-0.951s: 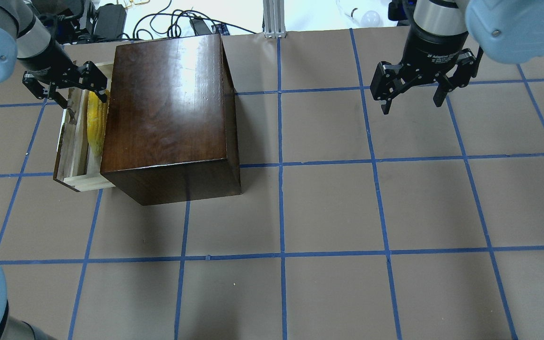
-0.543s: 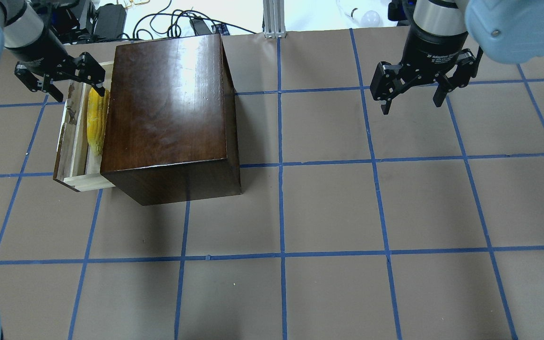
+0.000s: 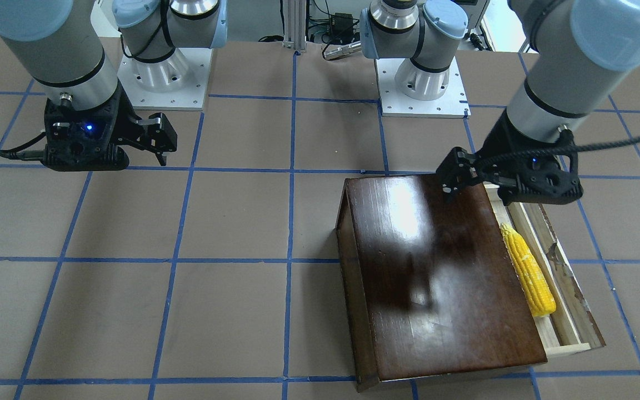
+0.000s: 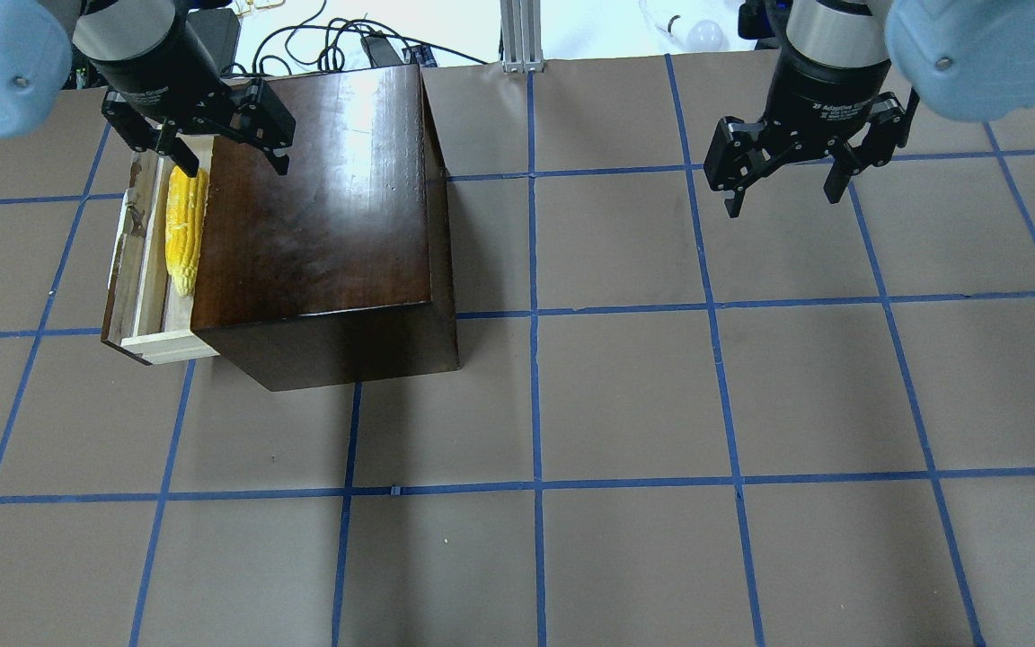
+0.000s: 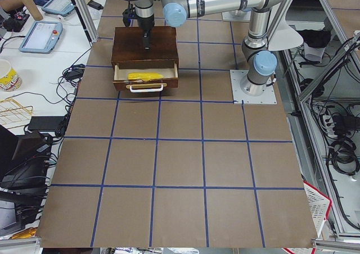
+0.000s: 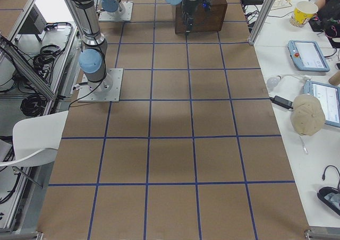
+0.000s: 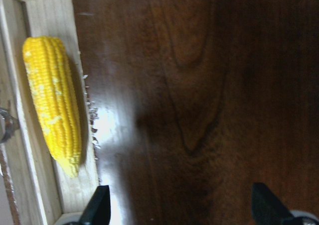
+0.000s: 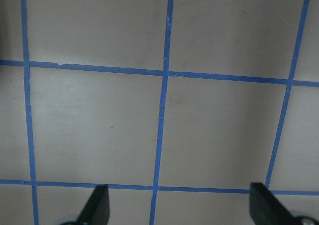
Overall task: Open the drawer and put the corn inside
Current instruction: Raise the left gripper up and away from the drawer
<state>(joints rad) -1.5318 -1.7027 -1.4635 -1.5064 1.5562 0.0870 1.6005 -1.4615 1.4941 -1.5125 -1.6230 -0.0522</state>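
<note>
The drawer is pulled out from the left side of the dark-brown box. The yellow corn lies inside it, along the box's side. It also shows in the front view and the left wrist view. My left gripper is open and empty, hovering above the box's far-left top edge, with one finger over the drawer's far end. My right gripper is open and empty over bare table at the far right, well away from the box.
The table is brown paper with a grid of blue tape. Cables and a power adapter lie beyond the table's far edge behind the box. The drawer's front carries a pale handle.
My left gripper, open, has moved from the drawer's far end towards the back and then right, over the box's top edge. The corn stays in the drawer. The right arm has not moved.
</note>
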